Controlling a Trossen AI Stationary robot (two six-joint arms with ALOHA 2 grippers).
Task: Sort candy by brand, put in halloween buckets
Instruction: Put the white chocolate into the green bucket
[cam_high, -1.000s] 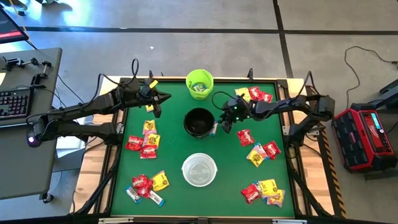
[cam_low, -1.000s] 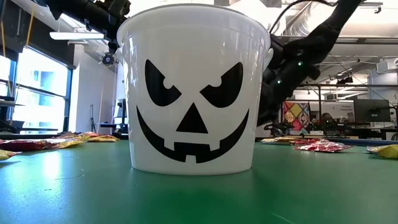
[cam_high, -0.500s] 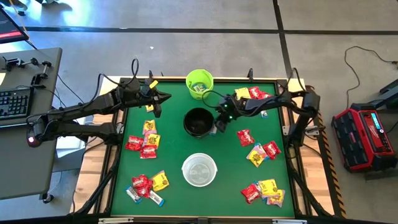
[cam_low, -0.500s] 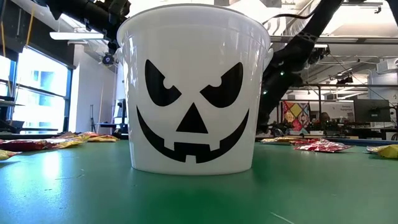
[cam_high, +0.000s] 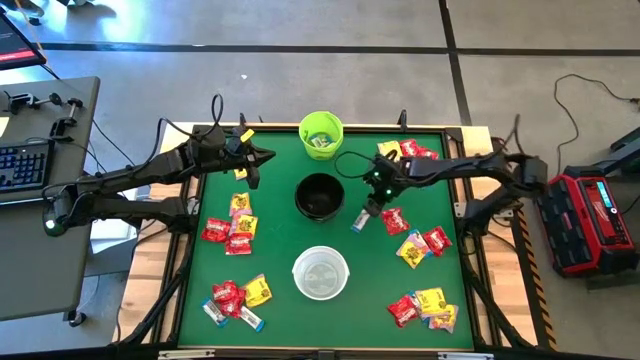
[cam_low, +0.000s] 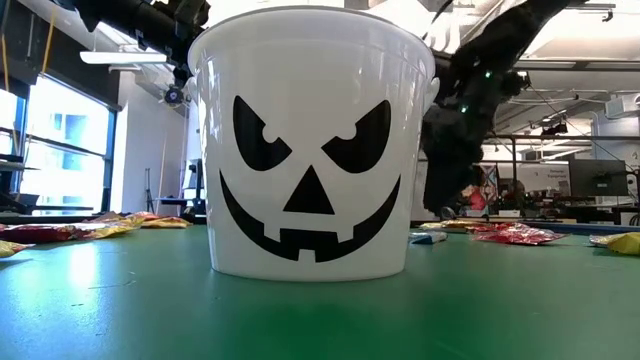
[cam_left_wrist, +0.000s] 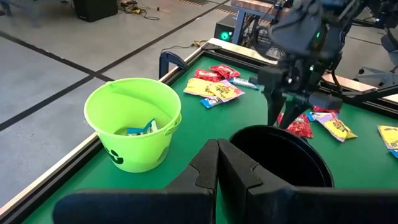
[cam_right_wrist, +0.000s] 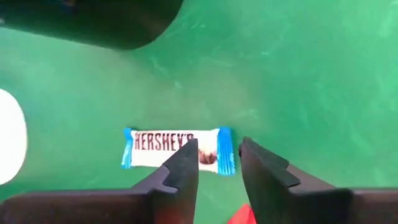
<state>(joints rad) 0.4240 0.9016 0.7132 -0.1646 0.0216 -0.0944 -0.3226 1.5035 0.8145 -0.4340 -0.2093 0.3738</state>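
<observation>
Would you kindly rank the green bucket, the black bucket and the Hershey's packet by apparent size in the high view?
1-2. The green bucket and the black bucket look alike in size; I would not rank them.
3. The Hershey's packet, lying below the right gripper, is far smaller.

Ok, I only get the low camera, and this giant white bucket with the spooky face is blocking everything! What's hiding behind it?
Observer: A black bucket stands right behind the white bucket, and a lime green bucket stands beyond that.
Operator: And what's the dark arm on my right doing?
Observer: That's the right gripper. It's open, just above a blue-white Hershey's packet lying flat on the green mat beside the black bucket.
Operator: Is any candy in a bucket yet?
Observer: Yes, the lime green bucket has a few packets at its bottom.
</observation>
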